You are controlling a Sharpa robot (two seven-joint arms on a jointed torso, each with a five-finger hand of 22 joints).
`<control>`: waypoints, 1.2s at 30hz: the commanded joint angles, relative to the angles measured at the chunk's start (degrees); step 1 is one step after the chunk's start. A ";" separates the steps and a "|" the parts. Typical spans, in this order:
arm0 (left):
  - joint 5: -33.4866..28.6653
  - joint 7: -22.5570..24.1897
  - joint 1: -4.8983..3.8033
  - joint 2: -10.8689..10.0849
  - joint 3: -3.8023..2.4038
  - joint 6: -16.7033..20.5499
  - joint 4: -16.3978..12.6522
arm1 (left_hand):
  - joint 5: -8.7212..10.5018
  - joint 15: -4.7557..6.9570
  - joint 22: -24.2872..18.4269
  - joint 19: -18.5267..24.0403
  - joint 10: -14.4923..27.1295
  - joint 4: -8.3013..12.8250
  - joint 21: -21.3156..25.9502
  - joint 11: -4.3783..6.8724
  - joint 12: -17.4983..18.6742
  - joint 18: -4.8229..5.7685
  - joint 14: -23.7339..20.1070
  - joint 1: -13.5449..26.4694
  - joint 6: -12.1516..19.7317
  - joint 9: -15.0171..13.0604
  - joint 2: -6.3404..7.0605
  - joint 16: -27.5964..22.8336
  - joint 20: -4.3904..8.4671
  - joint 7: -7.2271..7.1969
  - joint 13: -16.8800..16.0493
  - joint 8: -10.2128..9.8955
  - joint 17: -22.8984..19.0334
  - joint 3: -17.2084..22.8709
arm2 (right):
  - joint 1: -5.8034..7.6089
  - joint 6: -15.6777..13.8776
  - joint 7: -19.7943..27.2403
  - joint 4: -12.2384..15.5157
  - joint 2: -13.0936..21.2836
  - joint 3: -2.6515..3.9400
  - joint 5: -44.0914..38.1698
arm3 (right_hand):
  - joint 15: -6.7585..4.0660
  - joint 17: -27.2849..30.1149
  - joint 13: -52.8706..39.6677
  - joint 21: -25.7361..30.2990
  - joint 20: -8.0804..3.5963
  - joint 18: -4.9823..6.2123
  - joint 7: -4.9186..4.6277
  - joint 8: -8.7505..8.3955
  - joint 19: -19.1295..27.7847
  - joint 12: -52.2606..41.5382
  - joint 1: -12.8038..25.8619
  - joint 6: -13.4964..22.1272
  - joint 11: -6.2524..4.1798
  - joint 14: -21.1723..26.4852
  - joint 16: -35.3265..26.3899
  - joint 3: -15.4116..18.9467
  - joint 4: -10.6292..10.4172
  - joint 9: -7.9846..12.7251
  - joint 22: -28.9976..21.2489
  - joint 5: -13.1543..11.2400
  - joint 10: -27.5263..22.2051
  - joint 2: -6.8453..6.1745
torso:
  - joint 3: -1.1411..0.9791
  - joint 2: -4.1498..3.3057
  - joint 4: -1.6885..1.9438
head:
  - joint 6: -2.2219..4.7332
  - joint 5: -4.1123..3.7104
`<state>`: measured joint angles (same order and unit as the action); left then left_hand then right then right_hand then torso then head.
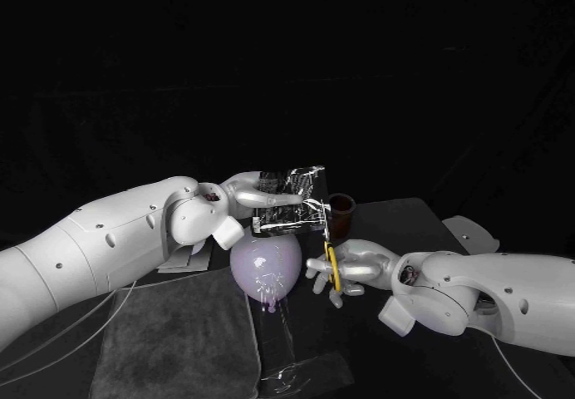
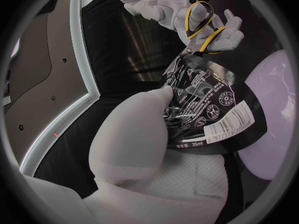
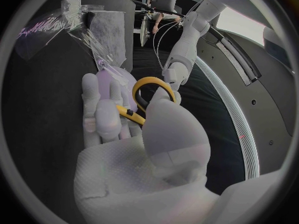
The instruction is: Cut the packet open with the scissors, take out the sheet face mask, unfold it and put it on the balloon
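The left hand pinches the black packet upright, just above the lilac balloon near the middle of the tabletop. Beside the balloon, the right hand grips the yellow-handled scissors, blades pointing up at the packet's lower corner.

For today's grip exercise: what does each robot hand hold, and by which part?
The left hand holds the packet by one side, fingers across its face. The right hand holds the scissors by their yellow handle loops.
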<state>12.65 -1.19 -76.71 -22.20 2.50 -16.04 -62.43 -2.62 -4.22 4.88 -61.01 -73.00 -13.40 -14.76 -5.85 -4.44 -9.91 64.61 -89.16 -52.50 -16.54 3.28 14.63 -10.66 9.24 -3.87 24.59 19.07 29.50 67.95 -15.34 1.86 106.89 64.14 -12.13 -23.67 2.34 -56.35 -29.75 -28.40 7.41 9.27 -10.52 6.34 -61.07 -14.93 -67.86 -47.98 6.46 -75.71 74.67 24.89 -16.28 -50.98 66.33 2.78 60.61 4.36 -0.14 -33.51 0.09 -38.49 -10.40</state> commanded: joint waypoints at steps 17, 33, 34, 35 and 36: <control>1.07 0.24 0.04 -0.03 0.09 -1.53 0.16 | -0.20 0.18 0.08 -0.50 -0.65 0.07 -0.39 0.00 0.02 -0.59 0.11 0.06 -0.36 -6.19 -0.67 0.25 0.03 -0.05 -0.06 0.34 0.12 0.34 | 0.44 1.28 0.00 -0.19 0.33 0.15 -0.28 | -3.71 -4.33 -0.96 -8.66 -2.15 0.09 4.37 4.56 -5.54 -6.37 -1.89 -9.77 -4.46 -3.98 2.96 1.65 0.62 -1.42 3.30 -0.03 12.95 1.67 | 0.00 0.01 -0.01 | -0.04 0.08; 1.09 0.11 0.04 -0.13 0.11 -1.68 0.22 | -0.19 0.18 0.08 -0.51 -0.67 0.09 -0.40 0.00 0.02 -0.59 0.13 0.09 -0.36 -6.22 -0.66 0.25 0.04 -0.06 -0.06 0.35 0.13 0.36 | 0.44 0.70 0.89 0.24 0.40 0.15 -0.33 | -3.35 -3.32 -1.07 -7.17 -2.28 0.02 3.62 3.29 -4.83 -4.98 -1.60 -7.36 -3.63 -3.77 2.37 1.68 0.48 -1.60 2.76 0.04 9.53 1.36 | -0.02 0.01 0.00 | 0.29 0.13; 1.10 0.10 0.04 -0.14 0.11 -1.68 0.22 | -0.19 0.18 0.08 -0.51 -0.67 0.09 -0.40 0.00 0.02 -0.59 0.13 0.09 -0.36 -6.22 -0.66 0.25 0.04 -0.06 -0.06 0.35 0.13 0.36 | 0.44 0.62 1.06 0.28 0.37 0.15 -0.33 | -2.88 -2.63 -0.52 -6.23 -2.08 0.06 2.94 2.45 -4.29 -3.79 -1.57 -5.98 -3.11 -3.37 2.02 1.67 0.49 -1.36 2.42 -0.05 7.57 1.17 | -0.03 0.02 -0.02 | 0.35 0.13; 1.11 0.09 0.04 -0.15 0.11 -1.68 0.22 | -0.19 0.18 0.08 -0.51 -0.67 0.09 -0.40 0.00 0.02 -0.59 0.13 0.09 -0.36 -6.22 -0.66 0.25 0.04 -0.06 -0.06 0.35 0.13 0.36 | 0.44 0.54 1.20 0.32 0.35 0.15 -0.34 | -2.39 -1.91 0.13 -5.45 -1.79 0.01 2.28 1.54 -3.79 -2.53 -1.51 -4.50 -2.38 -2.93 1.65 1.66 0.46 -1.02 2.14 -0.07 5.57 1.01 | -0.03 0.02 -0.02 | 0.35 0.13; 1.11 0.09 0.04 -0.16 0.12 -1.68 0.22 | -0.19 0.18 0.08 -0.51 -0.67 0.09 -0.40 0.00 0.02 -0.59 0.13 0.09 -0.36 -6.22 -0.66 0.25 0.04 -0.06 -0.06 0.35 0.13 0.36 | 0.44 0.44 1.33 0.34 0.33 0.15 -0.34 | -2.21 -1.65 0.37 -5.16 -1.69 -0.01 2.04 1.21 -3.61 -2.07 -1.49 -3.95 -2.11 -2.76 1.52 1.66 0.45 -0.90 2.03 -0.08 4.83 0.95 | -0.03 0.01 -0.02 | 0.37 0.12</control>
<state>13.41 -1.17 -76.68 -22.47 2.59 -16.19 -61.99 -2.63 -4.24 4.88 -61.01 -73.34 -13.43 -15.02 -5.76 -4.43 -9.77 64.62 -89.26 -52.40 -16.54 3.18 14.63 -10.67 9.05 -3.84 24.75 19.11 29.48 68.28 -14.82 1.45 107.11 64.52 -12.12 -23.68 -0.11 -58.21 -29.53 -33.77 5.78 10.01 -8.32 7.82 -64.92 -17.38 -69.44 -52.37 4.12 -78.40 76.32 24.95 -15.88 -51.96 68.42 2.78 66.15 5.96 -0.14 -33.50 0.08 -38.19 -10.24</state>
